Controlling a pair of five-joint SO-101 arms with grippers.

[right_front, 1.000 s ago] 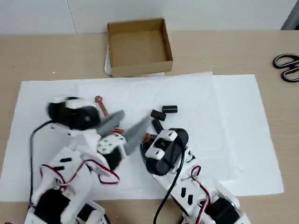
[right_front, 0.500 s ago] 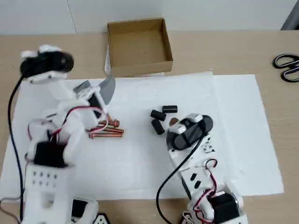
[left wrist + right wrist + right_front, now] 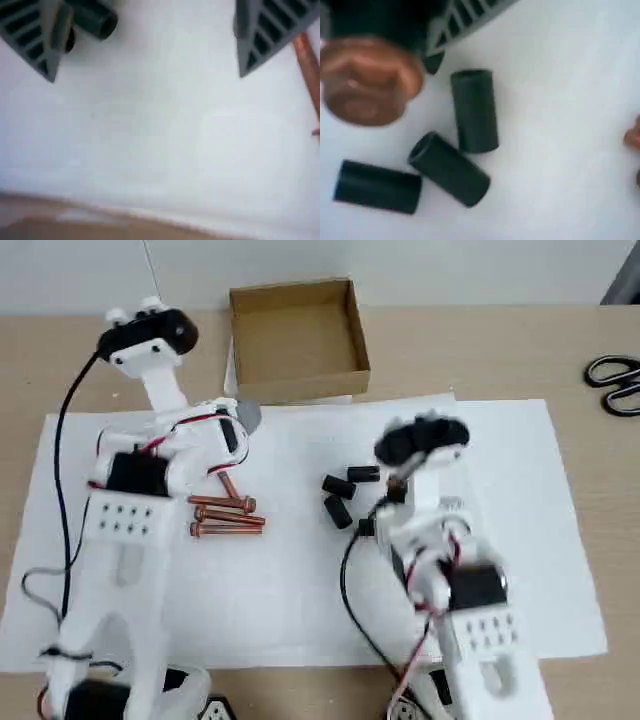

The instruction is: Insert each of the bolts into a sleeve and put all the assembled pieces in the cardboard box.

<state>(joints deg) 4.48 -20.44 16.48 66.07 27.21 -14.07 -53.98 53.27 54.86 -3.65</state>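
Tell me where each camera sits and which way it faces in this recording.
High view: fixed above the table, looking down on the cardboard box, bolts, left arm and right arm.
Left wrist view: on the left arm, facing down at white paper; its open grey fingers show.
Right wrist view: on the right arm, facing down at black sleeves; one finger and a held copper bolt show.
Shared: high and right wrist views both show the sleeves.

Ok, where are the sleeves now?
High view: the four sleeves lie clustered in the middle of the paper, right of the bolts, nearer than the box.
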